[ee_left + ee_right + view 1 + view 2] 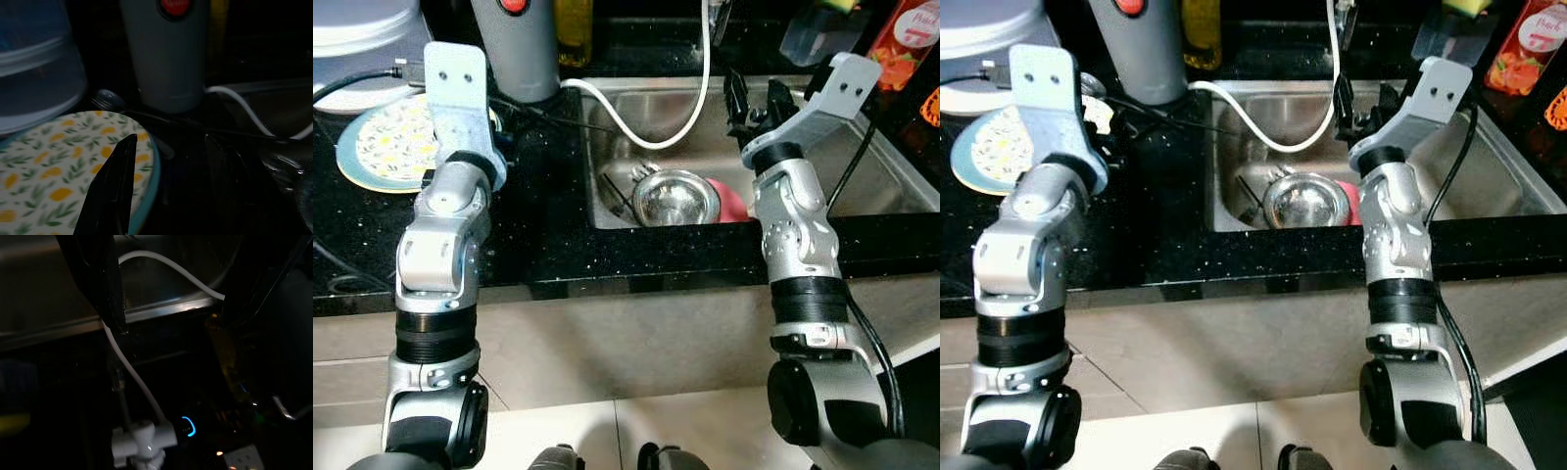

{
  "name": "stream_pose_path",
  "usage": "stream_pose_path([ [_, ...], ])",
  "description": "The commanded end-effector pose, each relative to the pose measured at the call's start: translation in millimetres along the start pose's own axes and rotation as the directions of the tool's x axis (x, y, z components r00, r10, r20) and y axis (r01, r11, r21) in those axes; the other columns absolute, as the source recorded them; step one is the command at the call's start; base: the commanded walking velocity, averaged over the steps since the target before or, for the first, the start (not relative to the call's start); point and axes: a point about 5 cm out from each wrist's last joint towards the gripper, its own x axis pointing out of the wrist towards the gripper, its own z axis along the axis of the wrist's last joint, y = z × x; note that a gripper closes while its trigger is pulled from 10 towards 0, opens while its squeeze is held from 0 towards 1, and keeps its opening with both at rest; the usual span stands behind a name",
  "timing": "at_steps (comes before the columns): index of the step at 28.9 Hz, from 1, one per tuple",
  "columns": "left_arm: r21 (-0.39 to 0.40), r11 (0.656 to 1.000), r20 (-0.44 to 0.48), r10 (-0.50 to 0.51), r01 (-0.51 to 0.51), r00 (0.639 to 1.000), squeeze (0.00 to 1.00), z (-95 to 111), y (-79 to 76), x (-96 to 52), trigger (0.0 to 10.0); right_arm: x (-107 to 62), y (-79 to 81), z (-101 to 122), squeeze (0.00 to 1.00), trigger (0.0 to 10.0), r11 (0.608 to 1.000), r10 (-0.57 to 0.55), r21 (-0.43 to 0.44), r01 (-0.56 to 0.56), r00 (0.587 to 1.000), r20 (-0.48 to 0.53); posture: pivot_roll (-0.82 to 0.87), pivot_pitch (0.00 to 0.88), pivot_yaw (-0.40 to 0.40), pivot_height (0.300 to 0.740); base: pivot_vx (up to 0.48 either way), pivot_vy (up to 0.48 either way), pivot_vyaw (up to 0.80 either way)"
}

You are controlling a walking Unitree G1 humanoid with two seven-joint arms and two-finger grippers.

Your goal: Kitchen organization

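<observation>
A plate with a yellow leaf pattern and a teal rim (382, 147) lies on the black counter at the left. My left gripper (170, 142) hovers open just beside the plate's edge, one black finger (110, 191) over the plate, nothing between the fingers. In the steel sink (871, 176) sit a steel bowl (675, 196), a pink item (732, 201) beside it, and dark utensils (622, 191). My right gripper (756, 90) is raised over the sink's right half, open and empty, facing the back wall.
A grey appliance with a red button (519, 49) stands behind the plate, and a spoon (105, 100) lies at its foot. A white hose (636, 122) arcs across the sink's back. A yellow bottle (575, 29), a clear container (813, 34) and a red packet (906, 39) line the back.
</observation>
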Motion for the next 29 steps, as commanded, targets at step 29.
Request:
stream_pose_path([
  [29, 0.67, 0.701, -0.262, -0.082, 0.242, 0.962, 0.0, -54, 60.0, -41.3, 10.0, -20.6, 5.3, -18, 0.0, 10.0, 1.0, 0.009, -0.018, -0.011, 0.991, -0.136, 0.23, 0.014, -0.048, 0.74, 0.0, 0.0, 0.0],
])
